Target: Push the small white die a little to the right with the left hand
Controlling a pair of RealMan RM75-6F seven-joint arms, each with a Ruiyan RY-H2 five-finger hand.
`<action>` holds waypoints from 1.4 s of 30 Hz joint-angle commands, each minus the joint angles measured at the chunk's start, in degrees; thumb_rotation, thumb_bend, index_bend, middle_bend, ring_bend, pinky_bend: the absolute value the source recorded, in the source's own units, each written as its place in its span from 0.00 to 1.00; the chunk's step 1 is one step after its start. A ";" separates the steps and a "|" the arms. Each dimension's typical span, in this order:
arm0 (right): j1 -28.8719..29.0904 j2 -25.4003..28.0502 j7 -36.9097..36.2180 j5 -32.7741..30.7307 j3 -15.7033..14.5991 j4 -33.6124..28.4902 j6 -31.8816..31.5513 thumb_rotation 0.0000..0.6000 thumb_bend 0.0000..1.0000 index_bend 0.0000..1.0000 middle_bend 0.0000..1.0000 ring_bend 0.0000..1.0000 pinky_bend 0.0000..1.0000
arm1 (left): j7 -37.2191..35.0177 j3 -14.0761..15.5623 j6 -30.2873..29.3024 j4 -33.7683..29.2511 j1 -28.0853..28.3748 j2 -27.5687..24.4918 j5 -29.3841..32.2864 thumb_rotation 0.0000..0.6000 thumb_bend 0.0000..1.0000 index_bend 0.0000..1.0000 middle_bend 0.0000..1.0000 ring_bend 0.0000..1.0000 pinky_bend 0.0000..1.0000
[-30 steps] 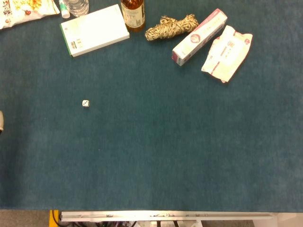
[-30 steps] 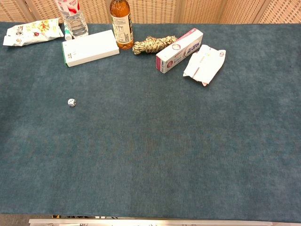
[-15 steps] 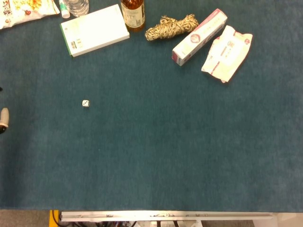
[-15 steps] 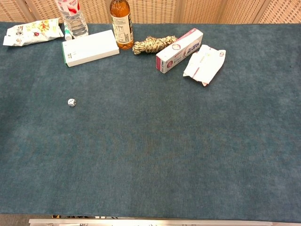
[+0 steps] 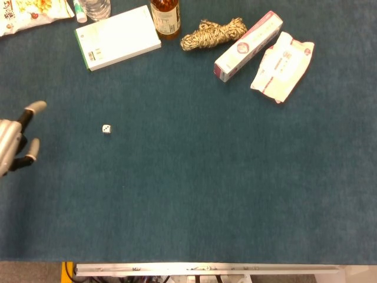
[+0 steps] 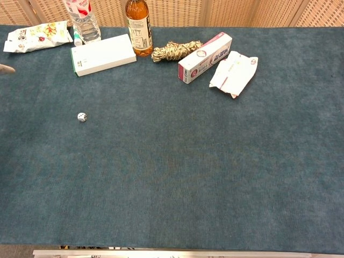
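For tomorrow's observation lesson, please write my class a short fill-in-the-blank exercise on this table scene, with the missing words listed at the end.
1. The small white die lies on the ____ table cloth.
2. The left hand enters the head view from the ____ edge, apart from the die.
3. The coil of rope lies between the amber bottle and the long pink and white ____.

Missing words: blue; left; box
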State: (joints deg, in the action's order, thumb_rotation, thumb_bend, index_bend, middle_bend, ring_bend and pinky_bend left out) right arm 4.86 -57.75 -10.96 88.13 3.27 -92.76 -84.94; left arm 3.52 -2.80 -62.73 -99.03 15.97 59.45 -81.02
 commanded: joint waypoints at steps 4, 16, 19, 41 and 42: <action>-0.15 -0.04 -0.43 -0.10 -0.02 0.38 -0.10 1.00 0.29 0.30 0.32 0.20 0.17 | 5.04 0.93 11.37 -1.25 6.03 -0.56 7.98 0.80 0.56 0.19 1.00 1.00 1.00; -0.28 -0.21 -1.08 -0.19 -0.06 1.07 -0.08 1.00 0.29 0.30 0.32 0.20 0.17 | 10.74 1.73 18.30 0.02 11.69 3.16 16.58 0.60 0.56 0.16 1.00 1.00 1.00; -0.41 -0.19 -1.21 -0.27 -0.09 1.16 -0.17 1.00 0.29 0.30 0.32 0.20 0.17 | 12.02 2.07 19.15 0.51 12.81 3.91 18.48 0.59 0.56 0.16 1.00 1.00 1.00; -1.00 0.07 -1.93 -0.71 -0.18 1.67 -0.34 1.00 0.29 0.30 0.32 0.20 0.17 | 14.00 3.80 20.17 2.79 17.19 8.39 24.14 0.61 0.56 0.15 1.00 1.00 1.00; -1.07 0.11 -1.99 -0.75 -0.20 1.72 -0.39 1.00 0.29 0.30 0.32 0.20 0.17 | 14.04 3.93 20.18 2.85 17.34 8.52 24.34 0.61 0.56 0.15 1.00 1.00 1.00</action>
State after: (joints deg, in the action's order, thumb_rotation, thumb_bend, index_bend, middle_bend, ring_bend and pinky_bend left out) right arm 3.81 -57.66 -12.93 87.39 3.08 -91.06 -85.31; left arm 17.52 1.05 -42.57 -96.24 33.22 67.89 -56.77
